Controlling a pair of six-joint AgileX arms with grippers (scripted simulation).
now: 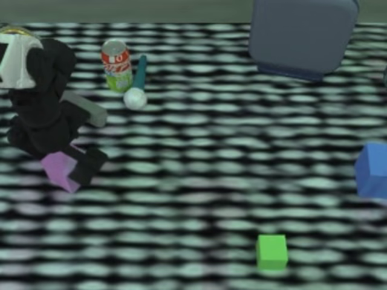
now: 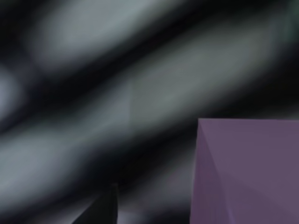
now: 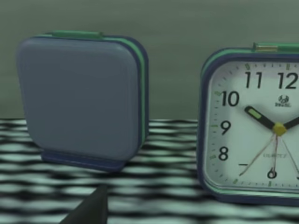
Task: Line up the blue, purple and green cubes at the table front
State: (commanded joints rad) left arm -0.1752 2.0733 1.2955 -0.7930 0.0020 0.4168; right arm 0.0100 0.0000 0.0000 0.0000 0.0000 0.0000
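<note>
The purple cube (image 1: 57,169) lies at the table's left, under my left arm. My left gripper (image 1: 69,169) is down around it and open. In the left wrist view the purple cube (image 2: 247,172) fills one side, and one dark finger (image 2: 100,210) stands apart from it with a gap between; the other finger is hidden. The green cube (image 1: 271,252) sits near the table front, right of centre. At the right edge the blue cube (image 1: 372,171) is partly cut off. My right gripper (image 3: 149,212) is outside the top view; one finger (image 3: 91,207) shows, holding nothing.
A big grey-blue rounded box (image 1: 302,33), the back of an alarm clock (image 3: 81,100), stands at the back right, with a second clock (image 3: 252,126) facing my right wrist camera. A red-and-green can (image 1: 117,63) and a teal-handled, white-headed tool (image 1: 138,87) lie at the back left.
</note>
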